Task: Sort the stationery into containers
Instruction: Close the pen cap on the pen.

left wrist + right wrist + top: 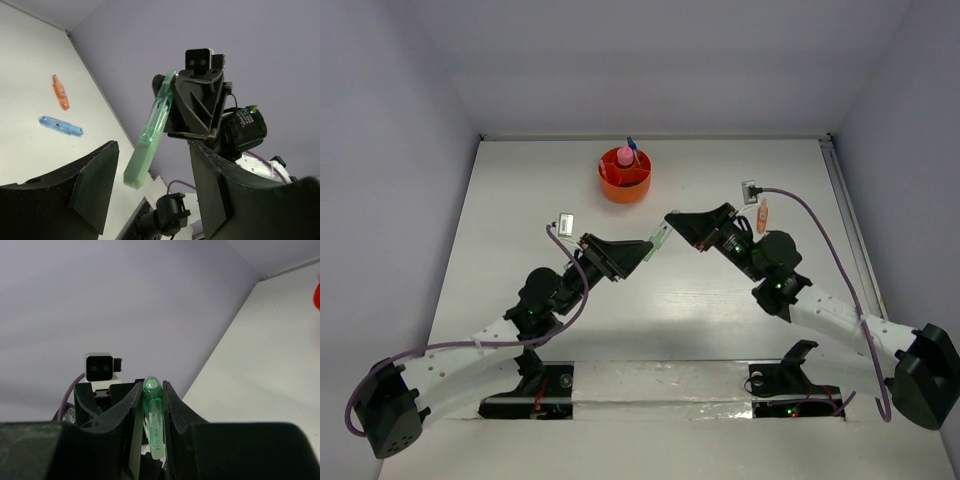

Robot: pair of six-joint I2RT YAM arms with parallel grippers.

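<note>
My right gripper (672, 224) is shut on one end of a green translucent capsule-like piece (660, 240) and holds it in the air above the table's middle. In the right wrist view the piece (153, 415) sits upright between the closed fingers (134, 405). My left gripper (638, 254) is open, and the piece's free end (142, 160) lies between its wide jaws without touching them. The round orange tub (638, 190) stands at the back centre with a pink piece (623, 157) and a blue-and-white pen-like tube (632, 145) in it. The scissors are out of view.
An orange-pink capsule (762, 212) lies on the table right of my right gripper; it also shows in the left wrist view (60, 92). A blue capsule (61, 125) lies next to it there. Pale lavender walls enclose the table.
</note>
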